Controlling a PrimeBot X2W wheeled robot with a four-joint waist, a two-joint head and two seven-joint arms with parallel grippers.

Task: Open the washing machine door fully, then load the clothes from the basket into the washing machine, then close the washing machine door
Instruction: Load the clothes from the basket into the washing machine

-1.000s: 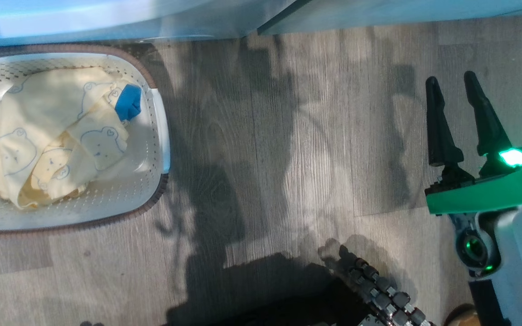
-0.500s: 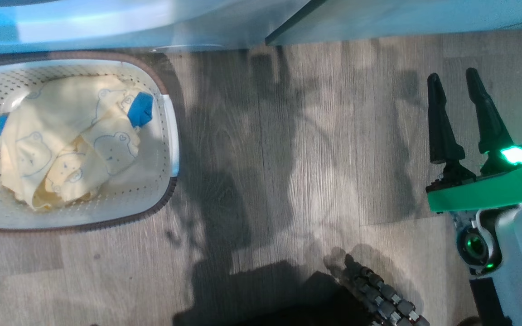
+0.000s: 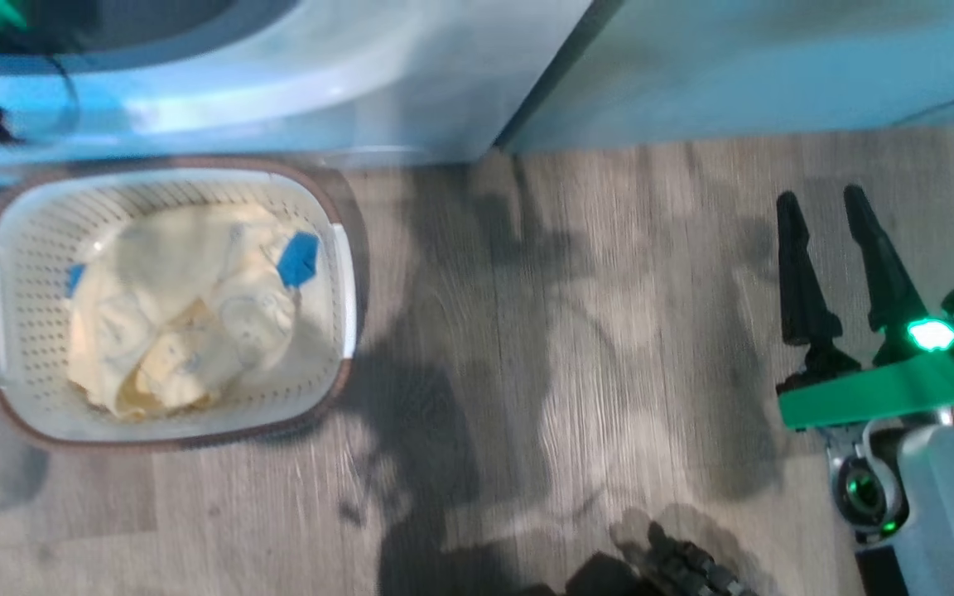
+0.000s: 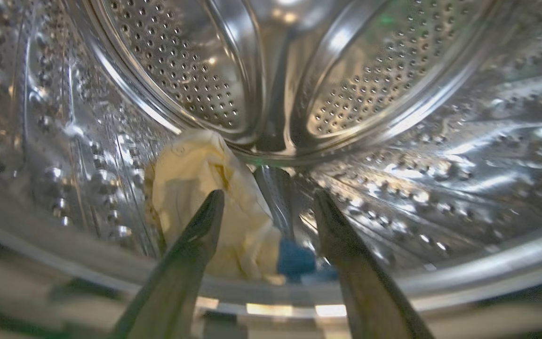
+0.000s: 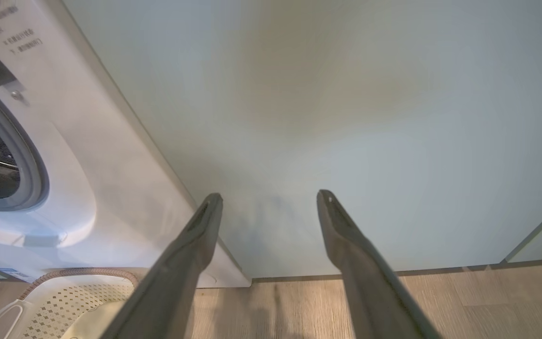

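Small grey print [image 5: 12, 28] on the washing machine [image 5: 111, 188] and its low blue sticker [image 5: 10, 272] are unreadable, the basket [image 3: 171, 178] lies lengthwise along its front holding clothes [image 3: 187, 331], a yellow-and-blue piece [image 4: 205, 188] lies in the drum [image 4: 440, 165] past the left pincer [image 4: 268, 194], spread apart, and the right pincer [image 3: 821, 195] is spread, empty.

Head view looks smeared and soft to me, the clothes [image 3: 187, 331] in the basket [image 3: 171, 178] lose their print; cold blue cast over the washing machine [image 3: 278, 91] front; hard dark shadows and bright patches across the floor [image 3: 527, 331]; green light [image 3: 932, 335] behind the right gripper [image 3: 821, 196] blooms; left wrist view, steel drum [image 4: 440, 141] full of glare spots, edges bowed, left gripper [image 4: 266, 195] fingers and lower rim out of focus; right wrist view, even soft light on the cabinet [image 5: 346, 117], faint warm patch, near fingers blurred.
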